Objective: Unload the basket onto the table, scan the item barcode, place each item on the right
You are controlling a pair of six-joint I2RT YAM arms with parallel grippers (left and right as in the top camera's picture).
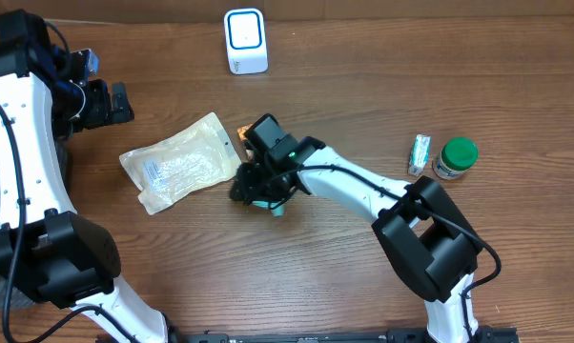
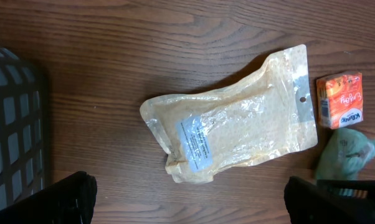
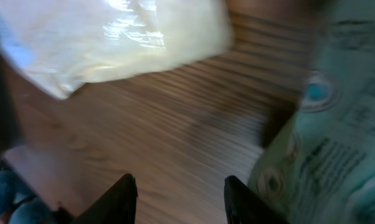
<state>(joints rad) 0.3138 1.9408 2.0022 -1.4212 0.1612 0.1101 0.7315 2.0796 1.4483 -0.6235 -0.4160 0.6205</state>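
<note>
My right gripper (image 3: pixel 178 194) hangs half-spread, pinching nothing. The pale green packet (image 3: pixel 324 155) beside it looks light, soft and crinkly, so I'd pinch 1 edge. My left gripper (image 2: pixel 190 199) gapes wide.

The table (image 1: pixel 363 76) is warm brown wood with darker grain running across it. Left of centre, the pouch (image 1: pixel 182 162) is a see-through creamy yellow, with a white printed label and a silvery strip at one end. The scanner (image 1: pixel 245 40) at the top is white with a blue outline. The carton (image 2: pixel 341 99) is orange with white lettering, and the packet (image 2: pixel 346 152) below it is pale green. At the right, the jar (image 1: pixel 456 157) has a bright green lid. The arms (image 1: pixel 354 186) are white with black joints.
</note>
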